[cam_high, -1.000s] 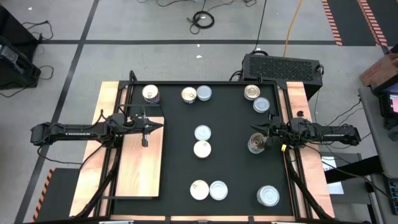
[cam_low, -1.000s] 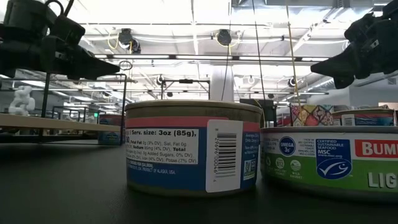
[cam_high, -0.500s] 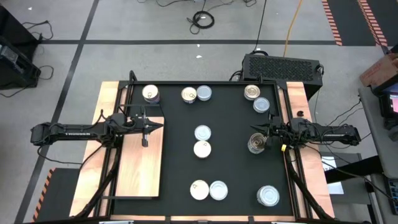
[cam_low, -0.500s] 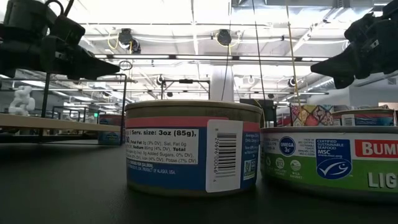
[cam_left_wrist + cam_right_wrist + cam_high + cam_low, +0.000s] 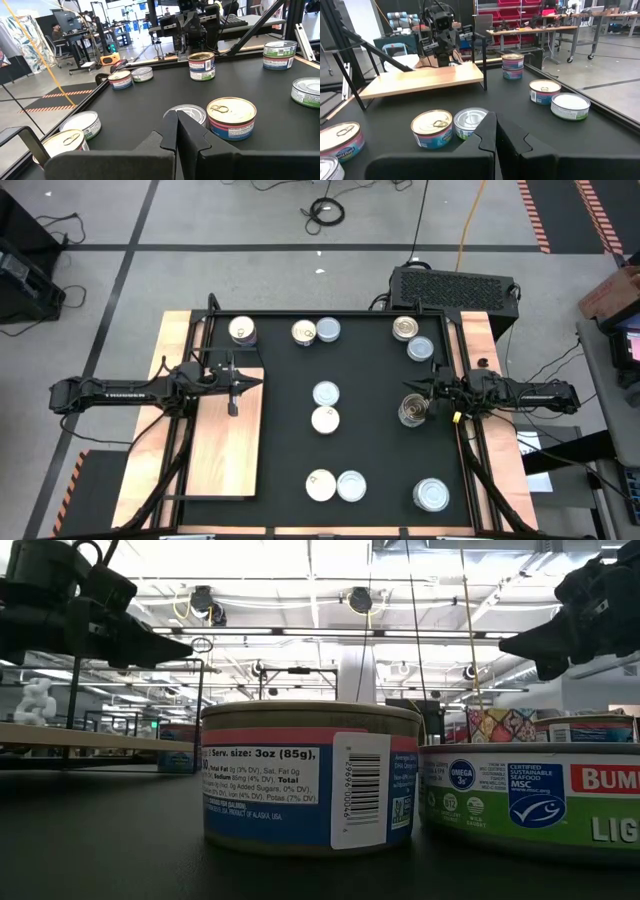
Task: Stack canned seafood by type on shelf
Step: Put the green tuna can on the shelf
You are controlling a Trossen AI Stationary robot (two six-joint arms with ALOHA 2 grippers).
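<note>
- Tin, nearest in low view [image 5: 310, 775]: blue and pink label; reads "Serv. size: 3oz (85g)", nutrition panel, barcode, small line ending "PRODUCT OF ALASKA".
- Tin beside it, low view [image 5: 530, 802]: green and white label; reads "OMEGA 3s", "CERTIFIED SUSTAINABLE SEAFOOD MSC", partial "BUM" on red.
- Left arm [image 5: 110, 392]: lettering "TROSSEN" along its link.
- Canned seafood, general: small, round, flat tins; tops either cream with pull ring or plain silver-grey; all on the black mat [image 5: 360, 450].
- Far row: stacked pair by the shelf corner [image 5: 242, 331]; cream and grey pair touching [image 5: 315, 331]; single cream tin with a grey tin [image 5: 420, 348] just beside.
- Centre: grey tin [image 5: 325, 393] touching cream tin [image 5: 325, 419].
- Near edge: cream and grey pair [image 5: 336, 485]; stacked pair with a grey top [image 5: 431, 495] apart to the right.
- Shelf [image 5: 225, 450]: light-brown board on the mat's left side, no tins on it.
- Left gripper [image 5: 250, 386]: above the shelf's far end, fingers pressed together.
- Right gripper [image 5: 408, 392]: at the mat's right side, over a stacked tin [image 5: 412, 413], fingers pressed together, holding nothing.
</note>
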